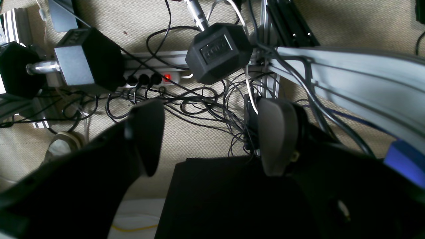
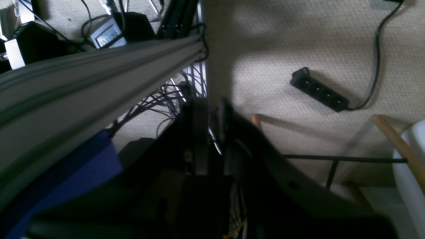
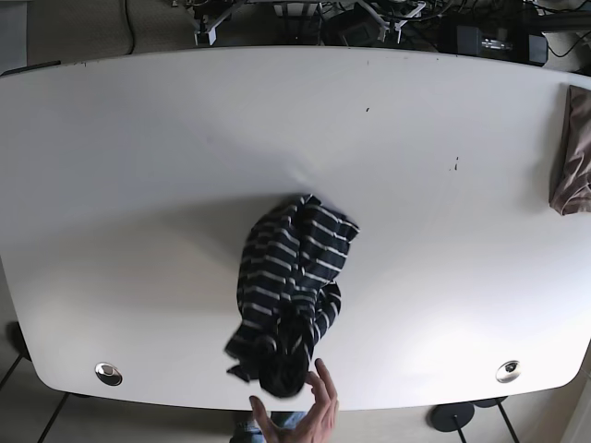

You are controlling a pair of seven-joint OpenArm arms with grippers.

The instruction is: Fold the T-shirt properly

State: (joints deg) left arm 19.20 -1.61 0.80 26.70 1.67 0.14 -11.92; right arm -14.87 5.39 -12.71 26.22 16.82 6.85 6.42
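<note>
Cloth first: the T-shirt, dark with thin white stripes, lies crumpled in a loose heap on the white table, a little toward the near edge and roughly midway across its width. A person's hand reaches up over that near edge, palm open, its fingertips just at the lowest fold of the heap. Both grippers show at the top edge of the base view, so the shirt sits well apart from both sets of fingers. The left gripper also shows in its own wrist view, pointed at the carpeted floor: its two fingers stand spread wide with nothing between them, above a tangle of black cables, a power strip with a red light, and two black dumbbells. The right gripper also looks down past the table's edge to the carpet; its fingers stand close together with only a narrow slit showing, holding nothing. A black power strip lies on the floor beyond it. At the table's far right edge rests a brownish cloth.
</note>
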